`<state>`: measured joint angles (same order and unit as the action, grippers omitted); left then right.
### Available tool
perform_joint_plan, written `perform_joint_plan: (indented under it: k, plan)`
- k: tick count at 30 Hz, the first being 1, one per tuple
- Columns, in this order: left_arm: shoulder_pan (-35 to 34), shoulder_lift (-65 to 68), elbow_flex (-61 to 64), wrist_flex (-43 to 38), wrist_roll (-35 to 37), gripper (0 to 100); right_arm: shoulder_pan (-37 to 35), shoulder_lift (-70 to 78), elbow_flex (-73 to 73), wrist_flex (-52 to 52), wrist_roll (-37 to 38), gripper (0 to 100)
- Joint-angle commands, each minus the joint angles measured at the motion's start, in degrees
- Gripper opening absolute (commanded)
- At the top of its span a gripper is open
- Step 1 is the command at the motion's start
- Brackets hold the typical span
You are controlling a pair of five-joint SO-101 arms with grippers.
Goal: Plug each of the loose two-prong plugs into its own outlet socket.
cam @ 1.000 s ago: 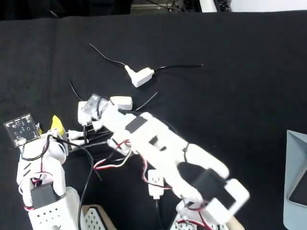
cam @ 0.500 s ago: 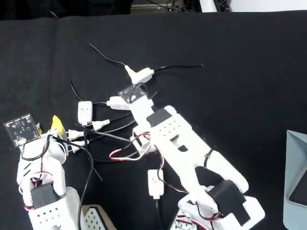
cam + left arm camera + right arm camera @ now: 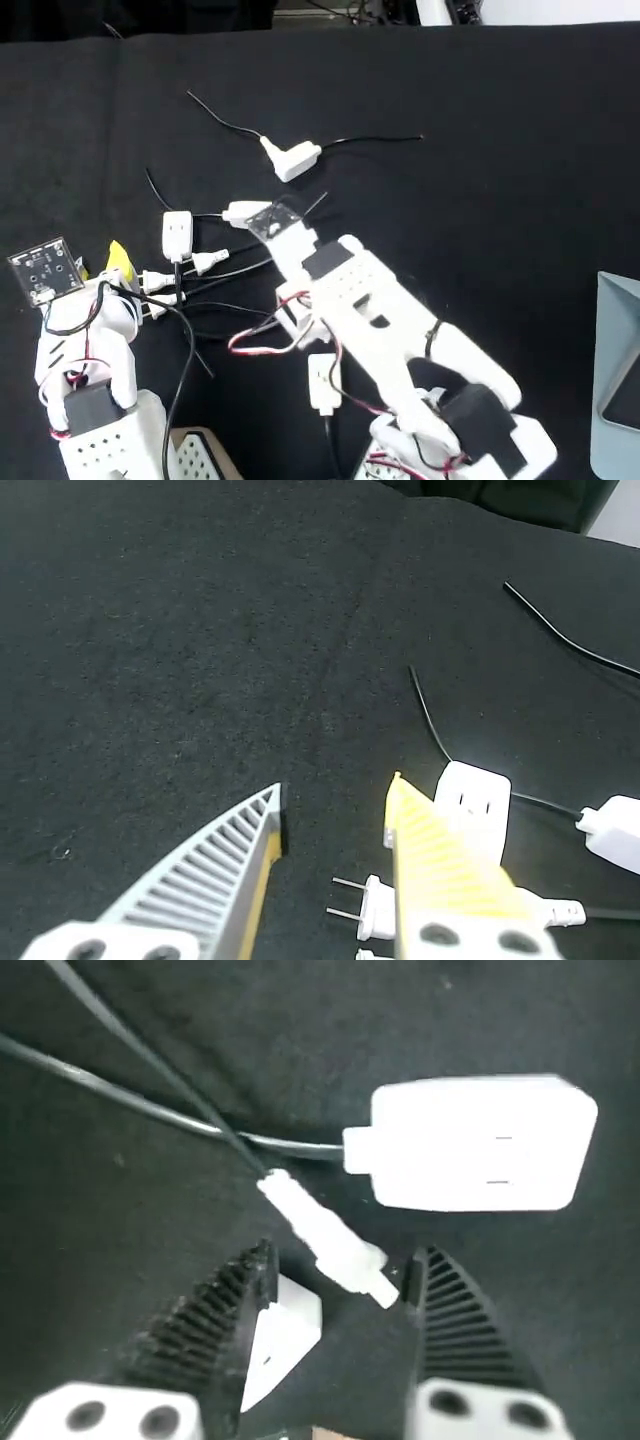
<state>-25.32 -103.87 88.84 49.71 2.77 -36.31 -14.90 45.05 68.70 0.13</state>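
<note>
2 claws are over the black table [image 3: 520,150], and both are spread open with nothing held. On the left, the left claw [image 3: 335,790] is held up near the table's edge. A loose 2-prong plug [image 3: 365,910] lies just beside its yellow finger [image 3: 440,870], and a white socket block [image 3: 472,800] lies just past it. More to the right, the right claw [image 3: 340,1260] hangs over a thin white plug [image 3: 322,1238]. This plug lies between the 2 open fingers, near a second socket block [image 3: 480,1145]. I think the step now is picking up this thin plug. Next the right claw should go down a bit and close on the plug's body. Then it must turn the plug so its prongs face the 2 slots in the block. The wires cross each other, so one could get dragged along. 1 second ago the right arm was over the left bunch of plugs. Then it swung right toward the far white piece [image 3: 295,160], and now it has pulled back a little. The left arm has not moved.
</note>
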Motion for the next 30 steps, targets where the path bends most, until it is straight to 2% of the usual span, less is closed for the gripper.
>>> perform_joint_plan:
  k: [1, 6, 13, 30]
  plan:
    - [-0.1, -0.5, -0.3, -0.2, 0.1, 18, -3.3, -5.7, -2.9, 0.8, 0.5, 15.6]
    - [-0.1, -0.5, -0.3, -0.2, 0.1, 18, -4.8, -7.3, 1.9, -1.8, 0.8, 12.7]
    - [-0.1, -0.5, -0.3, -0.3, 0.1, 18, -1.9, -7.3, 11.3, -9.8, 9.2, 12.7]
    - [0.0, -0.5, -0.3, -0.3, 0.1, 18, -1.7, -7.3, 10.2, -11.8, 9.8, 12.9]
